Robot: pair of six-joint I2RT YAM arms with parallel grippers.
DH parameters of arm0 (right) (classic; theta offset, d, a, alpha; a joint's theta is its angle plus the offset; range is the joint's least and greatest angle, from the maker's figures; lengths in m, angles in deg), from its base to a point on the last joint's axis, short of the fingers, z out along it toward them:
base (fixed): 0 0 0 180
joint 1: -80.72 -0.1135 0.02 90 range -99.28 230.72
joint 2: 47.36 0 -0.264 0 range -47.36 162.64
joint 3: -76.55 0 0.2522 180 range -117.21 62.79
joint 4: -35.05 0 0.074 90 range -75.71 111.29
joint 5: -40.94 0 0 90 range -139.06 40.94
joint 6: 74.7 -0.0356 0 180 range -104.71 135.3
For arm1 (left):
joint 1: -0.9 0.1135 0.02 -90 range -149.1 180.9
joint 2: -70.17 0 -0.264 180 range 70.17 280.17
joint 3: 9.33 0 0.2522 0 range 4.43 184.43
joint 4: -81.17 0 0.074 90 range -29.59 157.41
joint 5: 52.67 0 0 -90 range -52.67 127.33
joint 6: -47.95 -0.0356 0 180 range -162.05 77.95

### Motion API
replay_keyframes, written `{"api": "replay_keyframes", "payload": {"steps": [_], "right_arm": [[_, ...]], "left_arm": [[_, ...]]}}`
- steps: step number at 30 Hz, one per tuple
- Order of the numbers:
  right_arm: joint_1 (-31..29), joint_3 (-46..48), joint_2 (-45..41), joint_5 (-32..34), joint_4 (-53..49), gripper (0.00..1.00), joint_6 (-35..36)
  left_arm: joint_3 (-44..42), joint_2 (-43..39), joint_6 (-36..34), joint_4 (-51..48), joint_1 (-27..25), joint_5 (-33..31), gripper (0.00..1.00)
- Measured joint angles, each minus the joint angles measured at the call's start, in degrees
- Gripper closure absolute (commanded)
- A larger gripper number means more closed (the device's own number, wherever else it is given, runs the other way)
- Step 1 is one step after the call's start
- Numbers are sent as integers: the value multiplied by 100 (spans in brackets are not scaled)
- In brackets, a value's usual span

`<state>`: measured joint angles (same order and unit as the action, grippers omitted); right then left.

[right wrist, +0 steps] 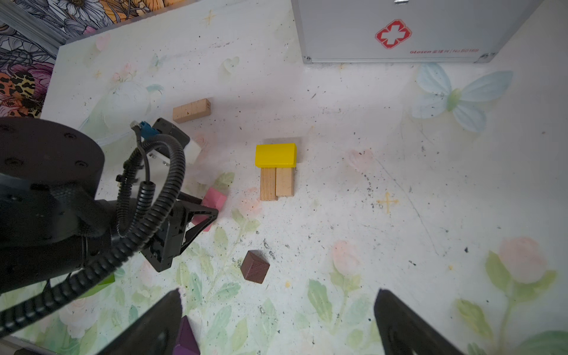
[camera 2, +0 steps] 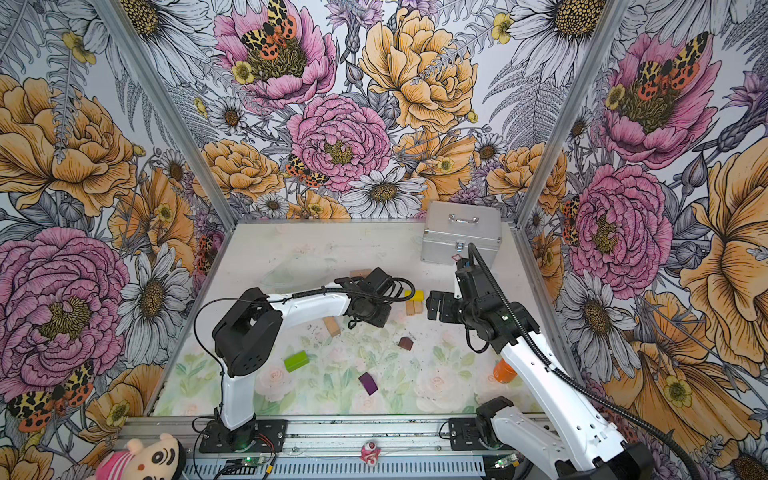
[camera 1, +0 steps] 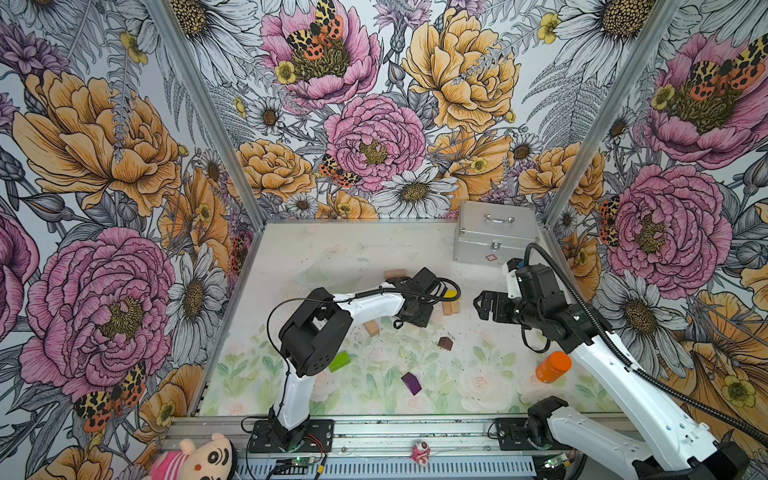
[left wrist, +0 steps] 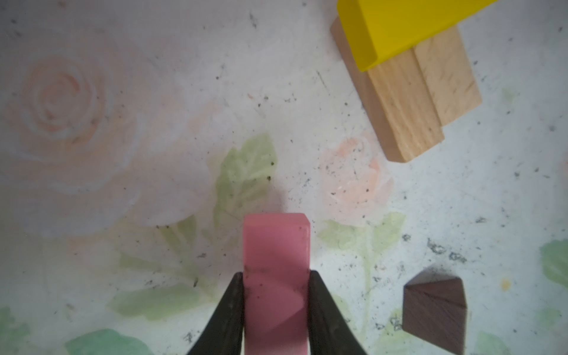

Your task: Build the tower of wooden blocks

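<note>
Blocks first: in a top view the wood block tower [camera 1: 451,306] is just one yellow brick across two tan ones, mid-bench, with the silver case [camera 1: 494,232] shut at the back, its contents hidden. Left wrist view: my left gripper [left wrist: 276,276] clamps the pink brick [left wrist: 276,242], near the tower. Right wrist view: my right gripper [right wrist: 278,293] gapes wide, holding nothing, above the bench [right wrist: 399,184].
</note>
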<state>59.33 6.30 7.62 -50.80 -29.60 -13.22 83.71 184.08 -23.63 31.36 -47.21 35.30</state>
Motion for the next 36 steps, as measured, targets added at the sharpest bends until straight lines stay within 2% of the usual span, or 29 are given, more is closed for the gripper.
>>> {"api": "replay_keyframes", "payload": {"steps": [6, 14, 21, 25, 30, 36], "right_arm": [[0, 9, -33, 2, -57, 0, -15], [0, 9, -17, -4, -83, 0, 103], [0, -63, 188, -74, -157, 1, 407], [-85, -168, 581, -219, -142, 6, 581], [-555, -295, 1176, -385, 68, 6, 815], [-1167, -678, 2157, -575, 446, 3, 1338]], "left_arm": [[-271, -26, 175, 216, -17, 17, 43], [-785, -439, 374, 546, -24, 28, 31], [-1572, -2087, 649, 839, 221, 57, 27], [-1880, -2938, 745, 1036, 343, -31, 27], [-2625, -3921, 892, 1141, 337, -284, 25], [-3794, -5394, 975, 1237, 308, -546, 18]]}}
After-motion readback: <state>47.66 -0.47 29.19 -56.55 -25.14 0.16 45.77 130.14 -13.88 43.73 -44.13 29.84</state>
